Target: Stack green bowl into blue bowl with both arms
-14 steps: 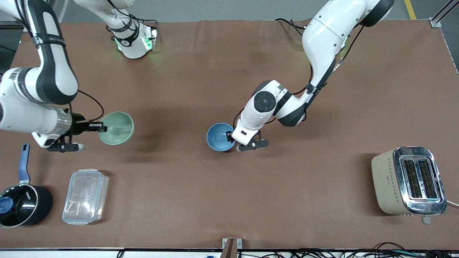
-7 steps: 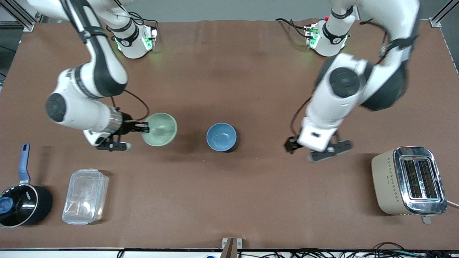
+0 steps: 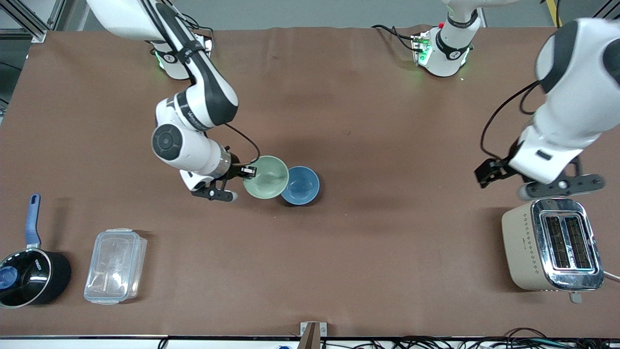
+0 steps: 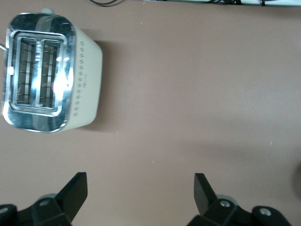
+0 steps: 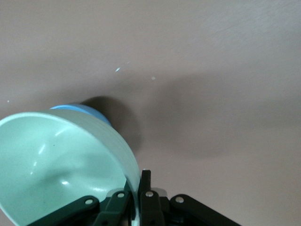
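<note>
My right gripper [image 3: 248, 172] is shut on the rim of the pale green bowl [image 3: 265, 177] and holds it in the air, tilted, beside the blue bowl [image 3: 302, 185], overlapping its edge in the front view. The blue bowl stands on the table's middle. In the right wrist view the green bowl [image 5: 56, 165] fills the lower part, pinched at its rim by my gripper [image 5: 136, 197], with the blue bowl [image 5: 82, 110] peeking past it. My left gripper [image 3: 487, 172] is open and empty, up over the table near the toaster; its own view shows its gripper [image 4: 140, 190] with jaws wide apart.
A beige toaster [image 3: 552, 245] stands at the left arm's end, also in the left wrist view [image 4: 49, 73]. A black saucepan with a blue handle [image 3: 29, 271] and a clear plastic box [image 3: 115, 265] sit at the right arm's end, near the front camera.
My right arm has carried the green bowl toward the table's middle, up to the blue bowl. My left gripper has let go of the blue bowl and drawn away toward the toaster.
</note>
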